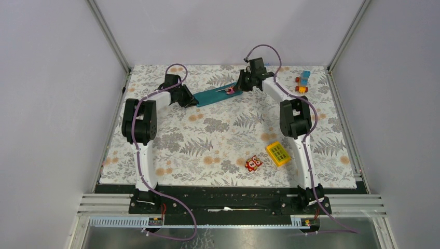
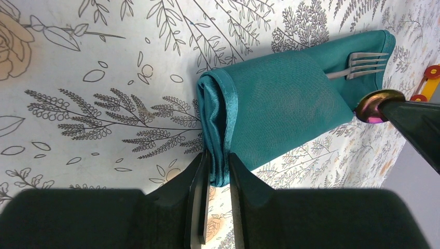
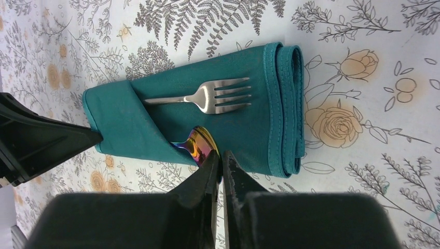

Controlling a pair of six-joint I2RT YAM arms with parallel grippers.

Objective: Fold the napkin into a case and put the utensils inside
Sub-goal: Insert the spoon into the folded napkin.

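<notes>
The teal napkin (image 1: 212, 97) lies folded into a narrow case (image 3: 155, 129) at the back of the table, with a diagonal pocket flap. A silver fork (image 3: 207, 96) sits in the pocket with its tines sticking out. An iridescent pink spoon (image 3: 200, 146) pokes out beside it, its handle under the flap. My right gripper (image 3: 221, 158) is shut on the rim of the spoon's bowl. My left gripper (image 2: 219, 161) is shut on the case's rolled end (image 2: 215, 119), at the far end from the fork tines (image 2: 366, 63).
A red owl toy (image 1: 253, 163) and a yellow gridded block (image 1: 278, 153) lie near the right arm's base. A small blue and orange toy (image 1: 303, 82) sits at the back right. Both arms reach over the floral tablecloth (image 1: 218, 140).
</notes>
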